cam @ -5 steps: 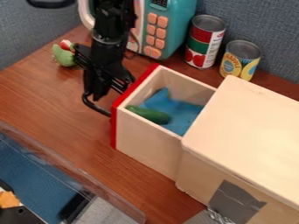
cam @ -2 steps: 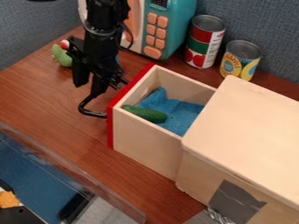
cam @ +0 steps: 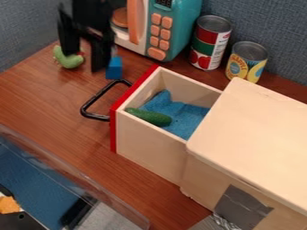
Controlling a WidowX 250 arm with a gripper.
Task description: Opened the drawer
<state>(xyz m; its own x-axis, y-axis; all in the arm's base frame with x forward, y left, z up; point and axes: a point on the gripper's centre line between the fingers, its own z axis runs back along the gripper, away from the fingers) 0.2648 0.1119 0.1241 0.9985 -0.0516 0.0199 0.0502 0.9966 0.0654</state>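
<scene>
A wooden drawer (cam: 150,150) is standing pulled out from a pale wooden box (cam: 252,126), its open top showing the inside. The drawer's red front (cam: 113,130) is facing the left side of the view, and a black looped handle (cam: 96,117) is sticking out from it. Inside, a green cucumber-shaped item (cam: 150,117) is lying on a crumpled blue cloth (cam: 186,119). Grey tape (cam: 240,204) is covering part of the box's near side.

The black gripper (cam: 84,61) is hanging at the upper left, apart from the handle, its two fingers spread, pointing downward. Near it on the reddish-brown table (cam: 42,103), a small blue block (cam: 114,68) is sitting to the right and a curved green toy (cam: 67,60) is resting to the left.

Behind the drawer, a teal and white toy microwave (cam: 177,18) with orange buttons is standing beside a red and green can (cam: 210,45), and a shorter yellow can (cam: 244,63) is standing farther right. A blue-grey fabric panel (cam: 273,27) is rising behind them. At the lower left, a clear plastic edge (cam: 60,166) is running diagonally.
</scene>
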